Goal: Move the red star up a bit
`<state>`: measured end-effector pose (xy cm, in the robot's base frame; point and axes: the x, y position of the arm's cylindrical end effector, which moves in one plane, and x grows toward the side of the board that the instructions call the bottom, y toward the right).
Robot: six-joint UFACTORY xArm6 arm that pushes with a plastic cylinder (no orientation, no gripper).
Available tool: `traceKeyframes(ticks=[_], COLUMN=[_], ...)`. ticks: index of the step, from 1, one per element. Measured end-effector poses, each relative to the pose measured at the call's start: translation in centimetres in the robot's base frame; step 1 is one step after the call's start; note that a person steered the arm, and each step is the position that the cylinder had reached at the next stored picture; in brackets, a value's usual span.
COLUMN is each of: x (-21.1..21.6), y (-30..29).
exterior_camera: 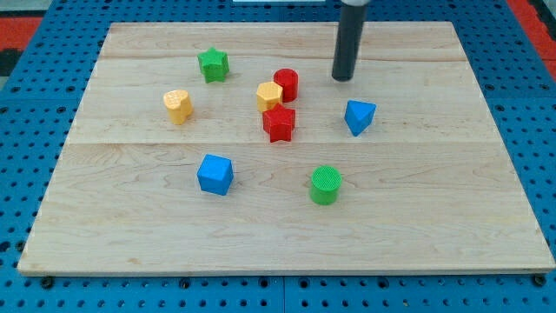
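My tip (342, 78) is seen resting on the wooden board (452, 217) near the top, touching nothing, so it's just a bare rod with no jaws to speak of. The red cylinder (287, 83) sits at its 9 o'clock, the blue wedge-like block (359, 116) at about 5. The red star (280, 123) is found at the tip's 8 o'clock, near mid-board: chunky, glossy red, pressed against the yellow block (269, 96) at its 12.
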<state>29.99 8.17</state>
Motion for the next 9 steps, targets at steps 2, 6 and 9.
traceKeyframes(ticks=[2,6,9], x=[4.5,16.3,15.0], y=[-5.6,-2.3,-6.2])
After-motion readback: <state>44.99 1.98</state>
